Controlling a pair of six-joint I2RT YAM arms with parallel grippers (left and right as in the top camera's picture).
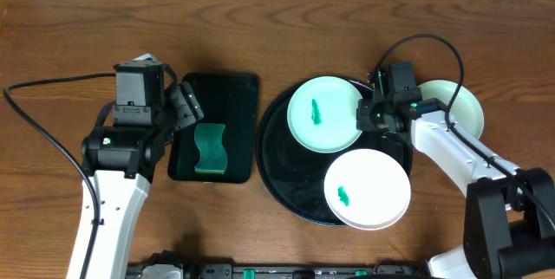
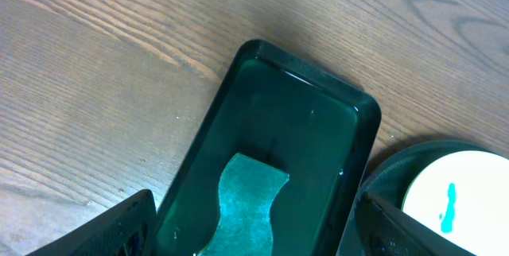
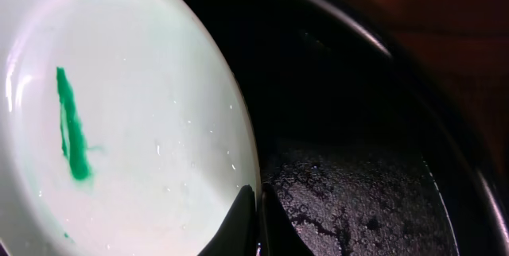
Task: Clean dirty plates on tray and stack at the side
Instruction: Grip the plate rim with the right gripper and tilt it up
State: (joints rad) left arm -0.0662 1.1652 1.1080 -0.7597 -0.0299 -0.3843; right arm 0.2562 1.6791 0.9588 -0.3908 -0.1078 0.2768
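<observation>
The black tray (image 1: 282, 171) holds a mint-green plate (image 1: 328, 127) with a green smear at the back and a white plate (image 1: 373, 175) with a green smear at the front. A second mint-green plate (image 1: 462, 104) lies on the table to the right of the tray. My right gripper (image 1: 365, 114) is shut on the right rim of the smeared mint plate; in the right wrist view its fingers (image 3: 256, 212) pinch the plate's (image 3: 143, 105) edge over the tray (image 3: 358, 145). My left gripper (image 1: 186, 108) is open and empty above a small dark green tray (image 1: 227, 88).
The dark green rectangular tray (image 2: 306, 77) holds a green sponge (image 2: 242, 200), also seen from overhead (image 1: 209, 147). My left gripper's fingers (image 2: 254, 236) are high above it. The black tray's rim (image 2: 382, 180) and the smeared plate (image 2: 477, 180) lie just to its right. Cables trail from both arms.
</observation>
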